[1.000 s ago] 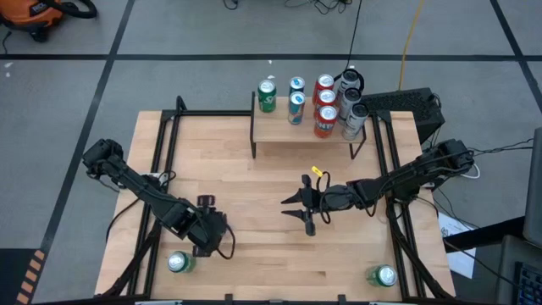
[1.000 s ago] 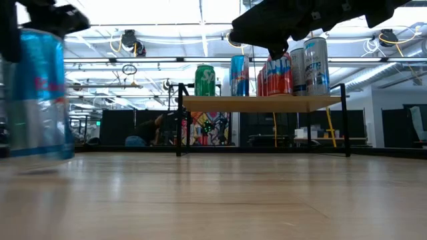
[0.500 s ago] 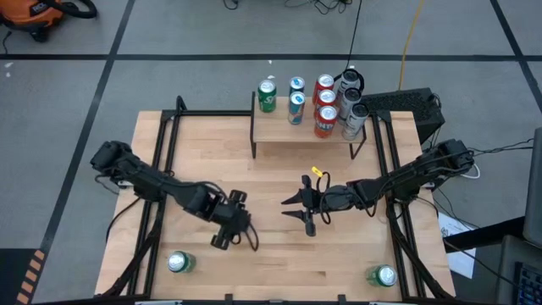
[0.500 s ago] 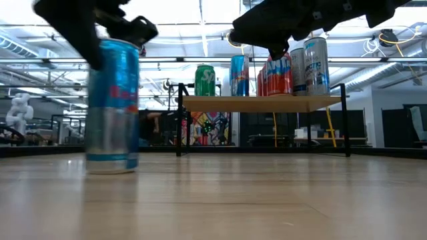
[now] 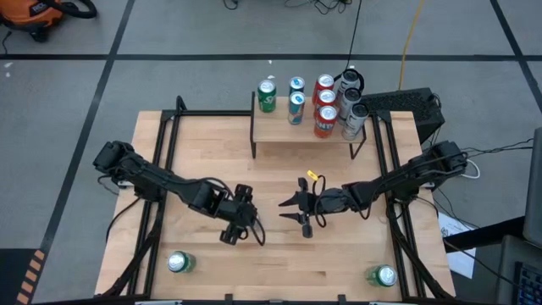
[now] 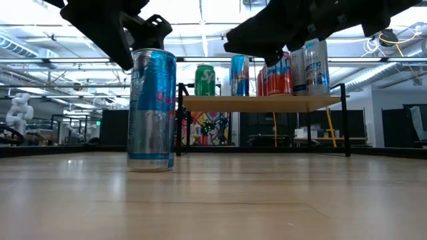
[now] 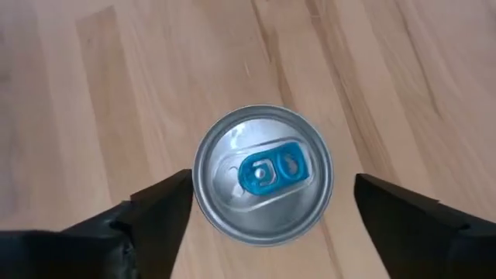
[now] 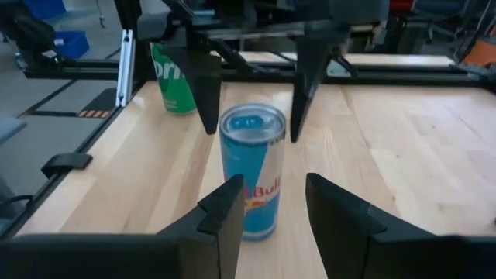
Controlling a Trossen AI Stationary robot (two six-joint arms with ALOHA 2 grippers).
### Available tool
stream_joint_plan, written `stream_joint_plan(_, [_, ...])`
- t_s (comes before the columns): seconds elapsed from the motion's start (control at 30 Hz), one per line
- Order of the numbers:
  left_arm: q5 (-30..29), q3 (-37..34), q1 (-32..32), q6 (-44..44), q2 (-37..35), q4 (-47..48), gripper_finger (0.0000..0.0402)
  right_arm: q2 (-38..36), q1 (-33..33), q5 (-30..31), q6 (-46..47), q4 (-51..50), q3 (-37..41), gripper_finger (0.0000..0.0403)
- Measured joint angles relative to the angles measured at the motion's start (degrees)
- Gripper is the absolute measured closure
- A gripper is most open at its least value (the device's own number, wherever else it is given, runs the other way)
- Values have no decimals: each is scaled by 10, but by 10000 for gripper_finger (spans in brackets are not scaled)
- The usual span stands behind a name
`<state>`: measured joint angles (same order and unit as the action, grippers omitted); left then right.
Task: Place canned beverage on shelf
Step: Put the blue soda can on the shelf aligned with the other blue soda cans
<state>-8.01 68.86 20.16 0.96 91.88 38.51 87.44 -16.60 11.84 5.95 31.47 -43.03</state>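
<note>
My left gripper (image 7: 263, 213) hangs over the blue can (image 7: 263, 175), fingers apart, not touching. Can stands upright mid-table, w/ shelf (image 5: 305, 129) well apart. Prob. light, slick, dentable; grip mid-body.

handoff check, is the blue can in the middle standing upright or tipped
Upright: the blue can stands vertical on the table, with the left gripper open around its top.

A robotics lab or workshop: beyond the table (image 6: 267, 200) the low view shows a big hall with ceiling lights (image 6: 200, 13), exposed pipes (image 6: 80, 63), other dark rigs (image 6: 70, 127), and cables (image 5: 411, 34) trailing over the grey floor (image 5: 186, 34).
</note>
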Motion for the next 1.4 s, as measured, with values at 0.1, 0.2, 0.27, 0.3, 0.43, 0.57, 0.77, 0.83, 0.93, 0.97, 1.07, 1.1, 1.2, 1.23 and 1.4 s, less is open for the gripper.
stream_joint_plan(0.1, [0, 0, 0, -19, 0, 14, 34, 9, 0, -1, -11, 26, 0, 272])
stream_joint_plan(0.2, [-9, 0, 1, -52, -1, 56, 28, 11, 0, -1, -16, 49, 0, 262])
stream_joint_plan(0.27, [-28, 0, 0, -74, -1, 91, 28, 12, 0, -1, -15, 63, -1, 243])
stream_joint_plan(0.3, [-41, 0, 0, -84, -1, 106, 28, 12, 0, -1, -15, 64, -3, 230])
stream_joint_plan(0.43, [-93, 0, 0, -130, -1, 141, 27, 22, 15, -19, -8, 53, -26, 167])
stream_joint_plan(0.57, [-116, -15, 3, -165, -2, 121, 27, 52, 31, -65, -3, 9, -80, 104])
stream_joint_plan(0.77, [-163, -51, 41, -217, -4, 100, 27, 117, 44, -102, -28, -108, -182, 63])
stream_joint_plan(0.83, [-167, -65, 57, -235, -13, 79, 27, 139, 48, -125, -36, -126, -212, 61])
stream_joint_plan(0.93, [-179, -78, 78, -267, -23, 71, 27, 169, 55, -151, -41, -148, -248, 61])
stream_joint_plan(0.97, [-186, -83, 85, -277, -27, 74, 27, 177, 57, -152, -44, -153, -258, 61])
stream_joint_plan(1.07, [-207, -95, 103, -302, -41, 72, 27, 195, 66, -151, -63, -185, -285, 61])
stream_joint_plan(1.1, [-211, -101, 108, -308, -46, 73, 27, 201, 69, -151, -66, -192, -293, 61])
stream_joint_plan(1.2, [-223, -113, 116, -330, -55, 76, 27, 216, 77, -167, -68, -214, -310, 61])
stream_joint_plan(1.23, [-226, -114, 119, -335, -58, 81, 27, 220, 80, -185, -68, -217, -314, 61])
stream_joint_plan(1.4, [-239, -115, 120, -335, -58, 85, 27, 230, 85, -244, -67, -220, -316, 62])
